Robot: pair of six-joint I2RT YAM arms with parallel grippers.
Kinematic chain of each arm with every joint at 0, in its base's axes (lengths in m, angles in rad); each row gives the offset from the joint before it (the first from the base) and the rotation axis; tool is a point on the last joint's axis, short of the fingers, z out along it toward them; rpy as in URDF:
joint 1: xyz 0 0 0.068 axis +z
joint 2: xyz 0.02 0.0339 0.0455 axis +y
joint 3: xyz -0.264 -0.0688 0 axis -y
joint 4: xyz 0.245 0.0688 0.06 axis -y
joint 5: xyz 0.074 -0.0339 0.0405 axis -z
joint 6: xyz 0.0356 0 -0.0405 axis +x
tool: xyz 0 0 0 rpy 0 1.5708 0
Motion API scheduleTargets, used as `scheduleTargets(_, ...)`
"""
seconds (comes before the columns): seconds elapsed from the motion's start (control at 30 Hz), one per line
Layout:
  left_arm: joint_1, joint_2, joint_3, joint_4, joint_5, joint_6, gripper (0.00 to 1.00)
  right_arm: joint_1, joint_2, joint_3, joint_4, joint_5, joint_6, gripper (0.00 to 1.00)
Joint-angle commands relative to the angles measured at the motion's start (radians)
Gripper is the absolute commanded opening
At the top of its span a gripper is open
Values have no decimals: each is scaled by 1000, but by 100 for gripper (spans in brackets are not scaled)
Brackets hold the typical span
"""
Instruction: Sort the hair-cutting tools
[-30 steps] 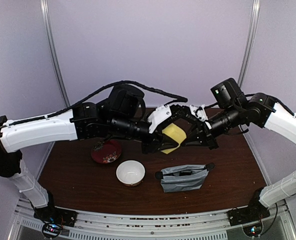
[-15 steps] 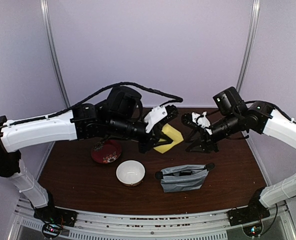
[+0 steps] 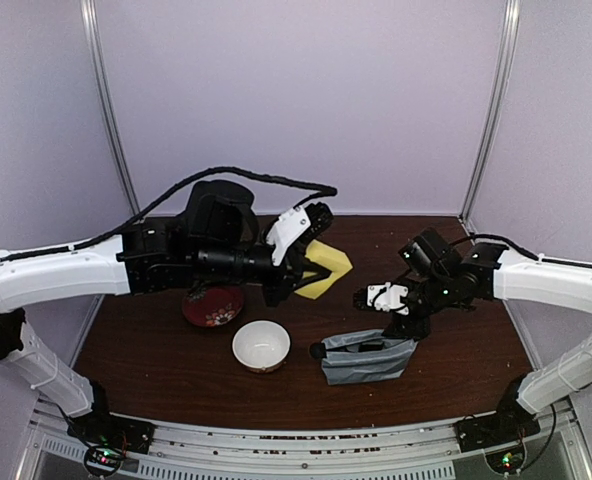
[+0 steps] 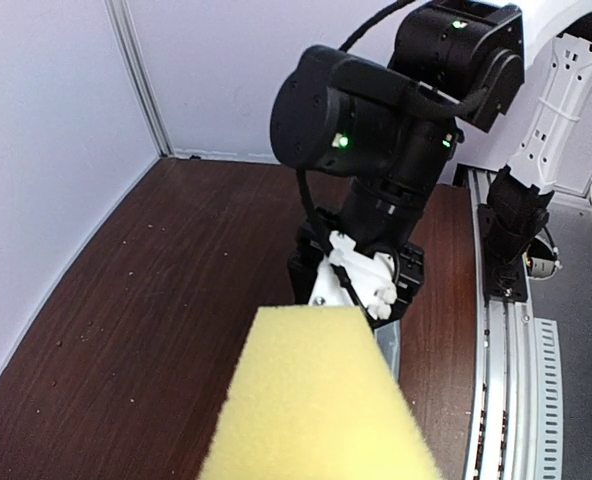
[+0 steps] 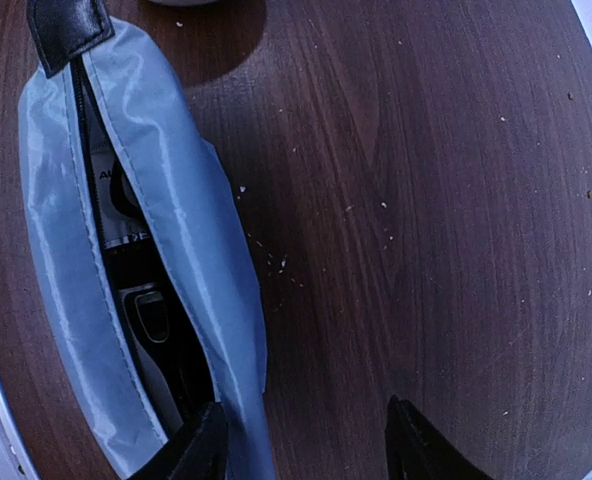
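Observation:
A grey-blue zip pouch (image 3: 368, 360) lies open on the dark wooden table (image 3: 156, 365). In the right wrist view the pouch (image 5: 181, 200) gapes, and a black-and-silver hair clipper (image 5: 141, 300) lies inside it. My right gripper (image 3: 404, 322) hangs just above the pouch's far edge. This right gripper (image 5: 301, 445) is open and empty, one finger at the pouch's rim and the other over bare wood. My left gripper (image 3: 304, 268) is shut on a yellow sponge (image 3: 326, 264), held in the air. That sponge (image 4: 321, 400) hides the left fingers in the left wrist view.
A white bowl (image 3: 261, 345) stands left of the pouch. Behind it, under my left arm, is a red patterned plate (image 3: 213, 304). The right arm's wrist (image 4: 361, 270) fills the middle of the left wrist view. Pale walls close the back and sides.
My right gripper has let go of the sponge, opened, and dropped to the right over the pouch. My left gripper shut on the sponge and drew back left with it.

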Motion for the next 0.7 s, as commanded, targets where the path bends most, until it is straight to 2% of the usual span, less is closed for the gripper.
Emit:
scheduleTargets(0.0,3,-20,-12,76,-38,-14,0,33,28,-18,75,86,-27,55)
scheduleTargets(0.2,3,-24,-21,82,-54,-10,0,78,61,-24,72,91,-37,59)
scheduleTargets(0.47,3,-26,-36,92,-53,-11,0,147,89,-52,129,205,-27,60)
scheduleTargets(0.67,3,-35,-54,99,-52,-17,0,188,56,-102,300,432,-8,53)
